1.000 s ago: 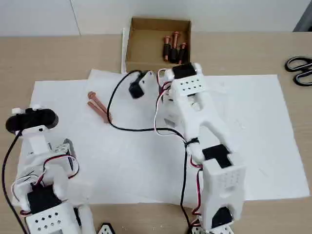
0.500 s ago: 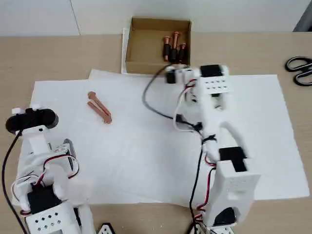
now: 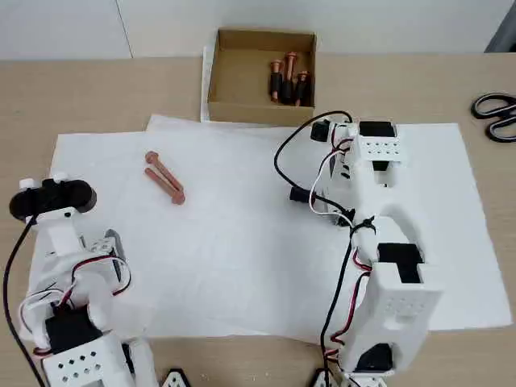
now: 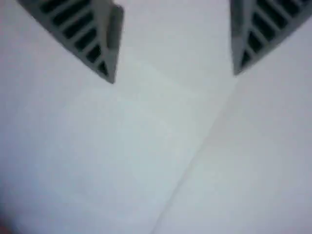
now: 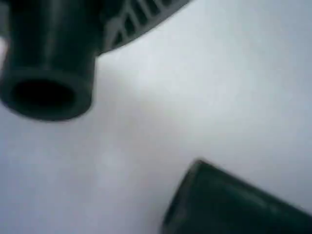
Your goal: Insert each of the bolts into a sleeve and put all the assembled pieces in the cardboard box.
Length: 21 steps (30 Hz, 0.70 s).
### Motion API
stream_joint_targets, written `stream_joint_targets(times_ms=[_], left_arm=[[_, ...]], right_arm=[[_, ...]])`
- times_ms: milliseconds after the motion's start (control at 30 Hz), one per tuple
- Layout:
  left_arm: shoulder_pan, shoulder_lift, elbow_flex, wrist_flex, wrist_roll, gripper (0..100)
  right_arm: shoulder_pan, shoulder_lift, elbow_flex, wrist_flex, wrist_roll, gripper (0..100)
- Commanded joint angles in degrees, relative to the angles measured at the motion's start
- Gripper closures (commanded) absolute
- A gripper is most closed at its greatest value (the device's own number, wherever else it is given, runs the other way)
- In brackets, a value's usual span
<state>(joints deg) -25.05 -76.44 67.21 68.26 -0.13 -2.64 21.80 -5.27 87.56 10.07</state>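
Observation:
The cardboard box (image 3: 242, 76) stands at the table's far edge with three assembled pieces (image 3: 288, 79) inside. Two copper bolts (image 3: 164, 178) lie side by side on the white paper, left of centre. My left gripper (image 4: 173, 78) is open over bare paper, and its arm (image 3: 68, 266) is at the near left. My right arm (image 3: 375, 149) is folded over the paper's right half. A black sleeve (image 5: 46, 73), hollow end toward the camera, sits right against my right gripper (image 5: 131, 19). A second sleeve (image 5: 234, 200) lies close by. A black sleeve (image 3: 300, 194) shows beside that arm.
The white paper (image 3: 226, 266) covers most of the wooden table. Scissors (image 3: 496, 113) lie at the far right edge. A black cable (image 3: 280, 161) loops from the right arm over the paper between the box and the sleeves.
My right arm has swung from in front of the box to the right and drawn back toward its base. The left arm, bolts and box contents have stayed put.

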Motion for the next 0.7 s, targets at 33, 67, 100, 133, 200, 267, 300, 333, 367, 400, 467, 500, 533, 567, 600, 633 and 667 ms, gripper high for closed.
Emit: stream_joint_targets(times_ms=[33, 67, 100, 133, 200, 267, 300, 333, 367, 400, 467, 500, 533, 567, 600, 633, 667], left_arm=[[0.0, -0.3, -0.2, 0.0, -0.4, 85], [0.0, -0.3, -0.2, 0.0, -0.4, 85], [0.0, -0.3, -0.2, 0.0, -0.4, 85], [0.0, -0.3, -0.2, 0.0, -0.4, 85], [0.0, -0.3, -0.2, 0.0, -0.4, 85], [0.0, -0.3, -0.2, 0.1, -0.4, 85], [0.0, -0.3, -0.2, 0.1, -0.4, 85], [0.0, -0.3, -0.2, 0.1, -0.4, 85], [0.0, -0.3, -0.2, 0.1, -0.4, 85], [0.0, -0.3, -0.2, 0.1, -0.4, 85], [0.0, -0.3, -0.2, 0.1, -0.4, 85], [0.0, -0.3, -0.2, 0.1, -0.4, 85], [0.0, -0.3, -0.2, 0.1, -0.4, 85], [0.0, -0.3, -0.2, 0.1, -0.4, 85], [0.0, -0.3, -0.2, 0.1, -0.4, 85], [0.0, -0.3, -0.2, 0.1, -0.4, 85], [0.0, -0.3, -0.2, 0.1, -0.4, 85]], right_arm=[[0.4, -3.8, 0.1, -0.3, 0.1, 91.2], [0.4, -3.9, 0.1, -0.3, 0.1, 90.2], [0.4, -3.9, 0.1, -0.3, 0.1, 90.2], [0.4, -4.0, 0.1, -0.3, 0.1, 90.2], [0.4, -4.0, 0.0, -0.3, 0.1, 89.9], [0.0, -4.0, 0.0, -0.3, 0.1, 89.8], [-0.4, -4.0, 0.0, -0.3, 0.1, 89.8], [-0.7, -4.0, 0.0, -0.3, 0.0, 89.7], [-1.3, -4.0, 0.0, -0.3, -0.1, 89.4], [-1.6, -4.0, -0.1, -0.3, -0.4, 88.2], [-2.3, -4.0, -0.1, -0.3, -0.4, 84.4], [-2.5, -4.0, -0.1, -0.3, -0.4, 82.7], [-2.6, -4.0, -0.1, -0.3, -0.4, 81.6], [-2.6, -4.0, -0.1, -0.3, -0.4, 81.5], [-2.6, -4.0, -0.1, -0.3, -0.4, 81.5], [-2.6, -4.0, -0.1, -0.3, -0.3, 81.5], [-2.6, -4.0, -0.1, -0.3, -0.3, 81.5]])
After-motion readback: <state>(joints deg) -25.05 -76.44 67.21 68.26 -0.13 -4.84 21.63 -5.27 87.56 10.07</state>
